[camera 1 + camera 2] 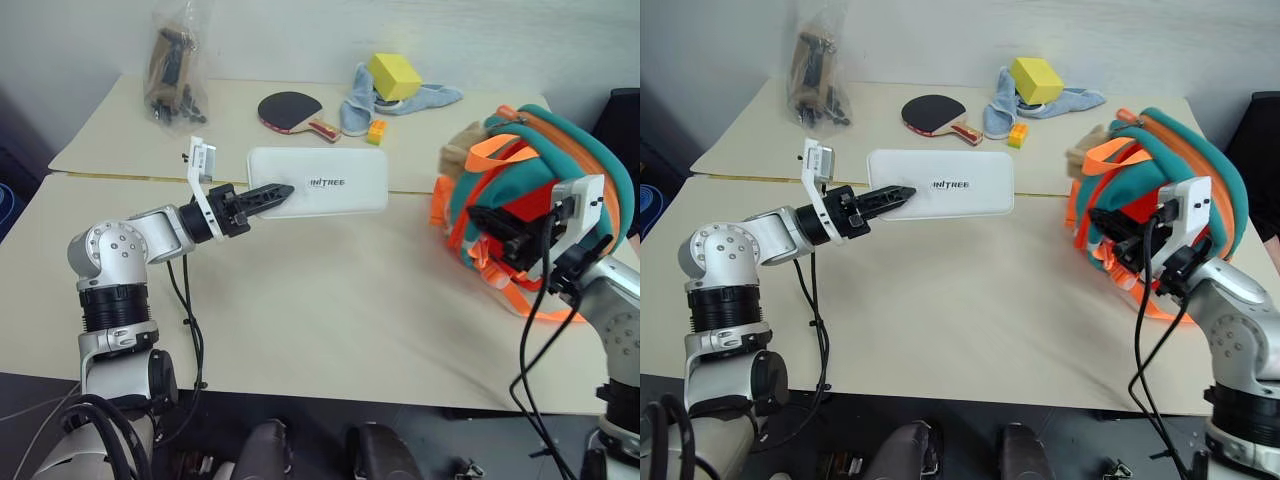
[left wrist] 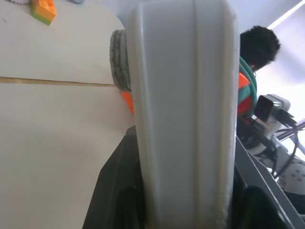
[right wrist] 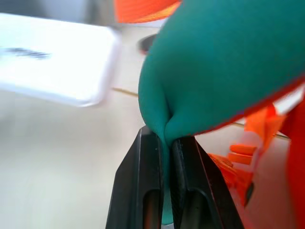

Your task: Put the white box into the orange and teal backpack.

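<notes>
White plastic is what I have in my left gripper: the white box, its fingers pinching one short end, the case held level above the middle of the bench. Its top carries dark lettering that I read as "INTREE".

My right gripper has its fingers pressed together on a fold of teal fabric of the orange and teal backpack, which sits at the bench's right edge with orange straps hanging loose.

Along the far edge I see a table-tennis paddle, a yellow cube on a pale blue cloth, a small yellow-and-orange block, and a clear bag of dark parts near the far left corner.
</notes>
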Available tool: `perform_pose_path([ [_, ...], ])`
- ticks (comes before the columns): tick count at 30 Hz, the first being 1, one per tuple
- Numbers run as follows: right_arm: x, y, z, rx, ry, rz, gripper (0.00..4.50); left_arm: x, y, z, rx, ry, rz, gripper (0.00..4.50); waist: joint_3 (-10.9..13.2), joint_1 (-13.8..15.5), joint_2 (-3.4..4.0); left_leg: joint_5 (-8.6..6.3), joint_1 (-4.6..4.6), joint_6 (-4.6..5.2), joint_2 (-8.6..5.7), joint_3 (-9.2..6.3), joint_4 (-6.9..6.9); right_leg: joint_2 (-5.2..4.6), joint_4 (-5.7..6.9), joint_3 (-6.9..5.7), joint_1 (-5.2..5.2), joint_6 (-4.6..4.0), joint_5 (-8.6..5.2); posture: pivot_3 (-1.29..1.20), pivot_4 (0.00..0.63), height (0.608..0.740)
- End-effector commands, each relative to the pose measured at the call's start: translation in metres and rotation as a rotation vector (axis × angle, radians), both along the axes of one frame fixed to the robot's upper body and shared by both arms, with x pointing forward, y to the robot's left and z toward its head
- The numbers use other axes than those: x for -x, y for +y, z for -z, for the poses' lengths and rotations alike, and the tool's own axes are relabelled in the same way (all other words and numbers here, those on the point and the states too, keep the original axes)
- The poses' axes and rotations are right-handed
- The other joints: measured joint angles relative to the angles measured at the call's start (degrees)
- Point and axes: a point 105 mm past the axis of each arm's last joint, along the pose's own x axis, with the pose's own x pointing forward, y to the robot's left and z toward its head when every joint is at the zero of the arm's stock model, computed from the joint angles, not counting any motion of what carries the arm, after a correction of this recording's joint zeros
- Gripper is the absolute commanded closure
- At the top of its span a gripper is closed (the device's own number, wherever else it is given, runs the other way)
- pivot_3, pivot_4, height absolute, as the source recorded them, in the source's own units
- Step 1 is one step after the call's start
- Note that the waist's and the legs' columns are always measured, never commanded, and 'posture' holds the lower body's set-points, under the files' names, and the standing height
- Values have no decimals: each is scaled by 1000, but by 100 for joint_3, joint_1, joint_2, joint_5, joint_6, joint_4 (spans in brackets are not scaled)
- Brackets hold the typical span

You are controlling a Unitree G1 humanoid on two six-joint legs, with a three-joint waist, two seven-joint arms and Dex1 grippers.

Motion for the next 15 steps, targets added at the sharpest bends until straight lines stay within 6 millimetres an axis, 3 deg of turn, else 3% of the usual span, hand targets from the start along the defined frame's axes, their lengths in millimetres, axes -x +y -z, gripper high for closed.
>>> perform_pose_path([
  [1, 38, 13, -23, 28, -33, -189, 4486, 0, 9, -31, 24, -141, -6, 3122, 6, 0, -4, 0, -1, 0, -1, 0, 1, -1, -1, -1, -1, 0, 0, 0, 150, 740],
  [5, 80, 13, -41, 45, 32, -365, 4486, 1, 25, -59, 59, -272, 4, 3122, 27, 19, -12, -1, -1, 2, -1, -1, 0, -1, -5, -2, 0, 0, 0, 0, 150, 740],
  [9, 106, 10, -58, 43, 82, -457, 4486, 12, 30, -78, 84, -369, 83, 3122, 43, 29, -24, -2, -5, 4, 4, -3, 0, 2, -11, -8, 2, 0, 0, 0, 150, 740],
  [15, 117, 0, -76, 22, 106, -459, 4486, 34, 17, -86, 84, -459, 266, 3122, 48, 78, -32, -8, -9, 15, 2, -3, 11, -4, -14, -7, 6, 0, 0, 0, 150, 740],
])
